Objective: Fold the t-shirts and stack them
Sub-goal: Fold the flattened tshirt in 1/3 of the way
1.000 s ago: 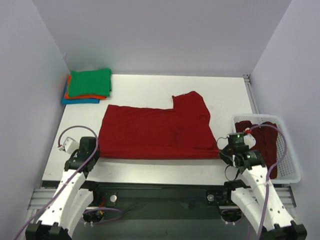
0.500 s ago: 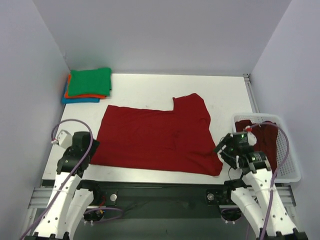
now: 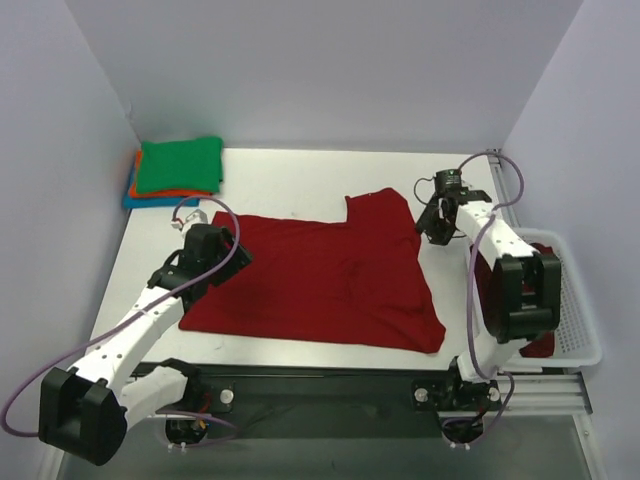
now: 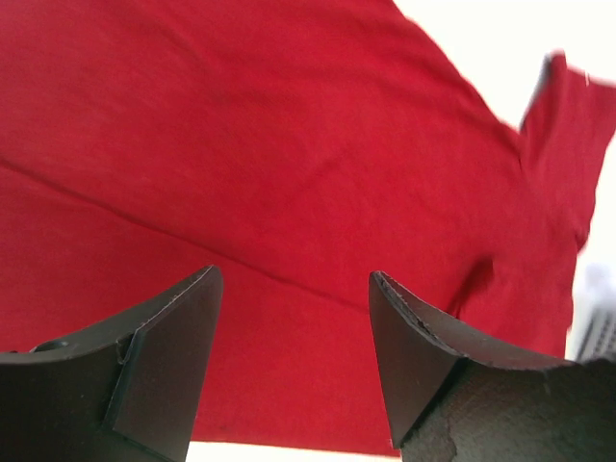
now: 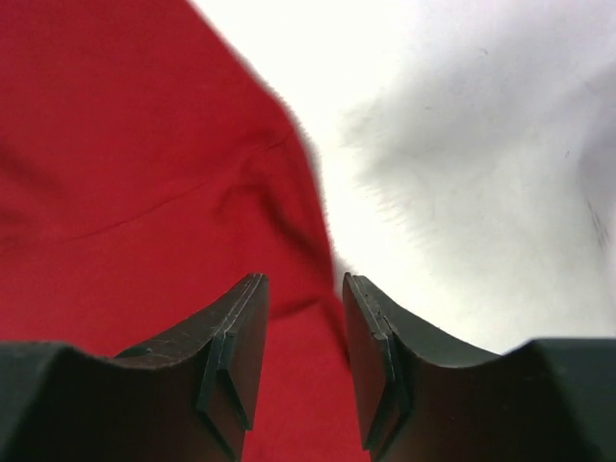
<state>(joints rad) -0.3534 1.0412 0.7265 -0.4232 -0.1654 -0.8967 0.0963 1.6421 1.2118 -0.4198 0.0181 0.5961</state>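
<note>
A dark red t-shirt (image 3: 320,280) lies spread flat on the white table (image 3: 300,175), one sleeve (image 3: 385,210) pointing to the far side. My left gripper (image 3: 233,254) hovers over its far left part, jaws open and empty, red cloth (image 4: 289,144) filling the left wrist view below my left gripper (image 4: 294,356). My right gripper (image 3: 432,226) is at the sleeve's right edge. In the right wrist view my right gripper (image 5: 300,356) stands narrowly open above the cloth's edge (image 5: 115,173), holding nothing. Folded green (image 3: 180,165), orange (image 3: 150,190) and blue (image 3: 158,202) t-shirts are stacked at the far left.
A white slotted basket (image 3: 588,345) sits at the right table edge with more dark red cloth (image 3: 487,290) in it, partly hidden by the right arm. Walls close the table in on the left, back and right.
Both grippers let go of the shirt's near corners after drawing it nearer. Both arms then reached forward, the left to the far left part, the right to the sleeve's edge.
</note>
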